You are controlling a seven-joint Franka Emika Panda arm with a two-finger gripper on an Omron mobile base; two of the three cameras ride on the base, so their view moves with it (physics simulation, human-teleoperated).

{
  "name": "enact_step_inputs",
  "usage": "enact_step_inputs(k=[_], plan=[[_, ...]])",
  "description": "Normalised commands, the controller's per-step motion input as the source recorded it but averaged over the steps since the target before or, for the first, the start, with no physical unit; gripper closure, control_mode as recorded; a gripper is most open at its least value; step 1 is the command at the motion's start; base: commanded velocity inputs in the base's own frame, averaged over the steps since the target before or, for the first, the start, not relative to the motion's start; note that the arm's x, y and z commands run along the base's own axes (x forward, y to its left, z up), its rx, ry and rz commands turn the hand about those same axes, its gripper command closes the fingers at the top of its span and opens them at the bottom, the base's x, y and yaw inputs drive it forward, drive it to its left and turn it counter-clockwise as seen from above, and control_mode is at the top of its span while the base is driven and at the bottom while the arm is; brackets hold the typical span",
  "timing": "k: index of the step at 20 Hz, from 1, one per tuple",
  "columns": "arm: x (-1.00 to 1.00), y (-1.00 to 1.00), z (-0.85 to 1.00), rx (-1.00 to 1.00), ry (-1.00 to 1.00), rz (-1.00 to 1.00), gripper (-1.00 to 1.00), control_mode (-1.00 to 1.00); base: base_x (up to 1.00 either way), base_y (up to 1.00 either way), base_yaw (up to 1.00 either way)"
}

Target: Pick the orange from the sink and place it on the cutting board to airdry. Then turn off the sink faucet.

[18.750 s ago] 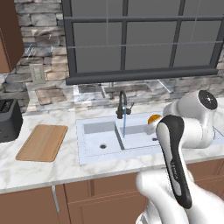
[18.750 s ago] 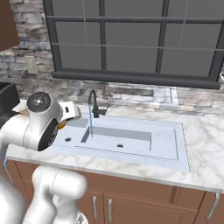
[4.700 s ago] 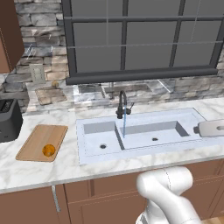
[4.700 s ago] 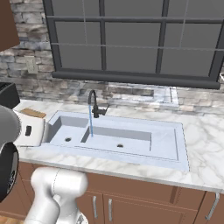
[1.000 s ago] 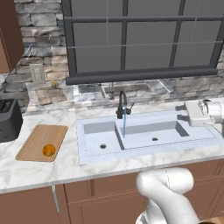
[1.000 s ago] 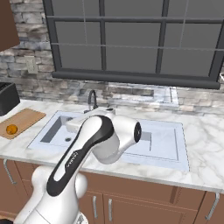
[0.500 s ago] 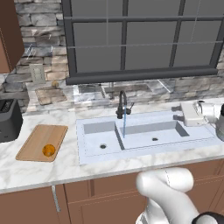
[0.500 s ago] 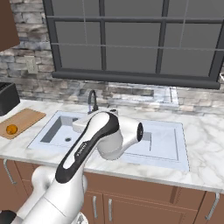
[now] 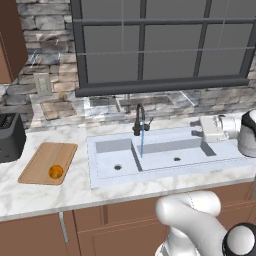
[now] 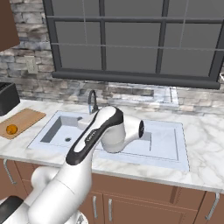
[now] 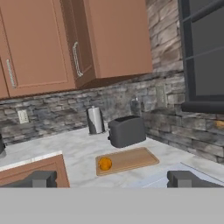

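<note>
With the orange [image 11: 105,163] resting on the cutting board [image 11: 127,160] ahead of my spread, empty end effector [image 11: 113,179], water runs from the sink faucet [image 9: 139,118]; shutting it off remains.

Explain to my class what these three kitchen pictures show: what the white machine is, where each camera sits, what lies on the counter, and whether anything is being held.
The scene is a computer-drawn kitchen. The white machine is a robot arm on a driving base. Two pictures come from cameras on that base, behind the arm to its left and right, so they show one scene from two sides. The third comes from a camera on the hand, looking along the gripper, whose two dark fingertips stand apart with nothing between them.

On the marble counter a wooden cutting board carries the orange, near a black toaster. The sink has two basins. Blue water runs from the black sink faucet, so shutting it off remains to be done.
</note>
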Motion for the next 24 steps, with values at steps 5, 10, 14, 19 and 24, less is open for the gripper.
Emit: enact_step_inputs(k=[5,10,14,19,24], plan=[[0.23,0.00,-0.04,0.00,0.00,0.00,-1.00,-1.00,0.00,0.00,0.00],[0.11,0.00,-0.01,0.00,0.00,-0.02,-1.00,-1.00,0.00,0.00,0.00],[0.07,0.00,-0.02,0.00,0.00,-0.03,-1.00,-1.00,0.00,0.00,0.00],[0.08,0.00,-0.02,0.00,0.00,-0.04,-1.00,-1.00,0.00,0.00,0.00],[0.10,0.00,-0.04,0.00,0.00,-0.03,-1.00,-1.00,0.00,0.00,0.00]])
